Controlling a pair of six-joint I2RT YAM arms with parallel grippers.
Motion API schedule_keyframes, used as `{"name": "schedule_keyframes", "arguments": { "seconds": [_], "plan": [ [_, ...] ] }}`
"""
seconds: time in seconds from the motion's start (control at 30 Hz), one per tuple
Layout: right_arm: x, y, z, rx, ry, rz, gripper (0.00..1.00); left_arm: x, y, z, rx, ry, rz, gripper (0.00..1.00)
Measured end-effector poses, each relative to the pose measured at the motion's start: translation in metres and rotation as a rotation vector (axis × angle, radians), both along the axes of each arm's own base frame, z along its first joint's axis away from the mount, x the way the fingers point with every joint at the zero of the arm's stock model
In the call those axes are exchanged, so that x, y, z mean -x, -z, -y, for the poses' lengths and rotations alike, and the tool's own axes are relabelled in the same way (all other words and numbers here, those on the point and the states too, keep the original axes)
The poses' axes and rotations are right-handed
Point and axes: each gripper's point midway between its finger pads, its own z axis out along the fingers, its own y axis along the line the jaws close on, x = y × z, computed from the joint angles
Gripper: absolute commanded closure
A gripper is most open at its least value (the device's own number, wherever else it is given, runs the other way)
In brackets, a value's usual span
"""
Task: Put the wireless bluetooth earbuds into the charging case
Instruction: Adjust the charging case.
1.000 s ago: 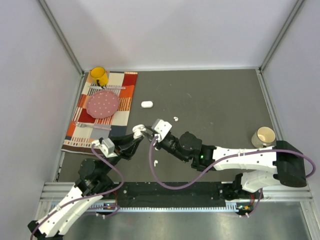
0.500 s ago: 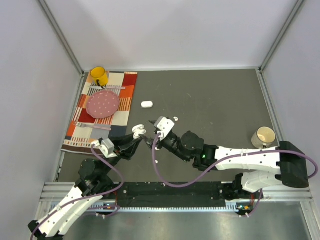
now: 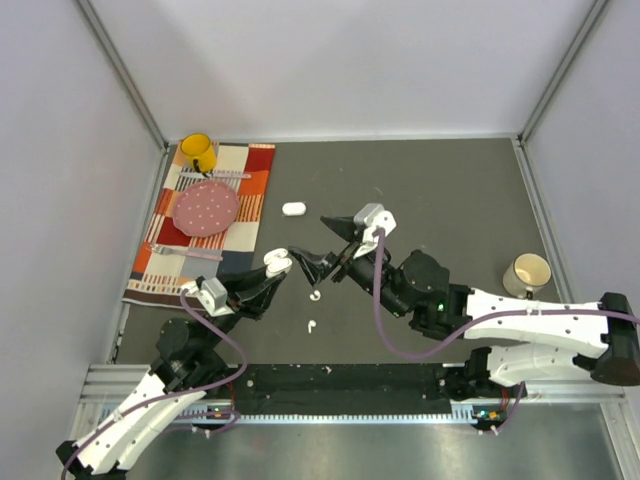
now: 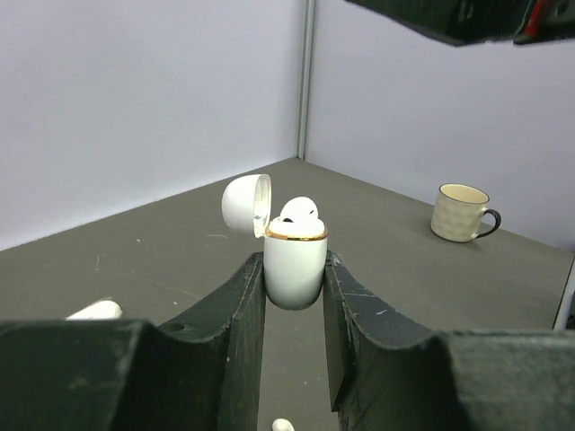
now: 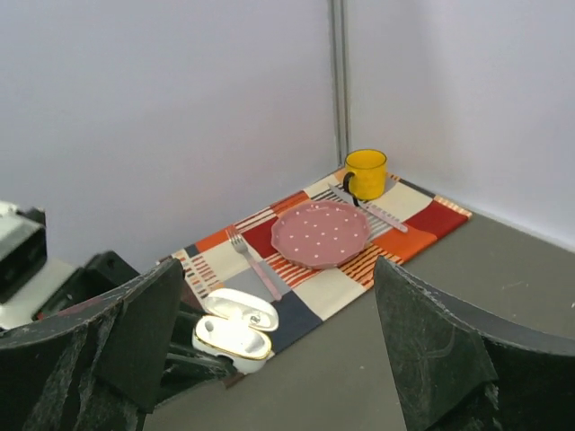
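Right gripper (image 3: 310, 238) just opened wide & backed off the case (image 4: 295, 269), pinched by left gripper (image 3: 280, 266) w/ an earbud (image 4: 299, 214) seated, so one's in, loose earbuds (image 3: 316, 295) remain on table (image 3: 450, 200).

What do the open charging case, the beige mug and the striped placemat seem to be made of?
The charging case looks like hard plastic: glossy white with smooth highlights, plus a gold-coloured rim band, possibly metal. The beige mug is probably glazed ceramic: thick wall, soft sheen. The striped placemat seems to be fabric: flat, matte, with printed or woven colour blocks.
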Motion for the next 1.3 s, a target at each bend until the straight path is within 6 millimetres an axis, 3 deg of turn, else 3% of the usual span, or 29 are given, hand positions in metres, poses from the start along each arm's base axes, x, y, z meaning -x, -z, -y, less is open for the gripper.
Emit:
{"name": "schedule_keyframes", "arguments": {
  "seconds": [0.1,0.2,0.33,0.43,0.63,0.93,1.13,1.3],
  "plan": [
    [-0.007,-0.011,0.003,-0.034,0.011,-0.088,0.18,0.000,-0.001,0.000,0.002,0.000,0.002,1.00],
    [-0.023,-0.007,0.007,-0.055,0.001,-0.214,0.19,0.001,-0.004,-0.001,0.011,0.002,0.013,1.00],
    [-0.053,0.018,0.017,-0.114,-0.049,-0.445,0.19,0.004,-0.014,-0.001,0.034,0.009,0.045,1.00],
    [-0.059,0.041,0.016,-0.160,-0.138,-0.621,0.18,0.006,-0.019,-0.002,0.047,0.017,0.064,1.00],
    [-0.035,0.077,-0.010,-0.174,-0.367,-0.901,0.17,0.010,-0.028,-0.002,0.068,0.028,0.096,1.00],
    [-0.003,0.066,-0.029,-0.240,-0.638,-1.014,0.22,0.009,-0.031,-0.001,0.077,0.026,0.110,1.00],
    [0.005,0.059,-0.033,-0.257,-0.724,-1.028,0.34,0.007,-0.030,0.000,0.074,0.026,0.106,1.00],
    [0.007,0.059,-0.034,-0.259,-0.745,-1.037,0.37,0.007,-0.032,0.001,0.078,0.026,0.111,1.00]
  ]
}}
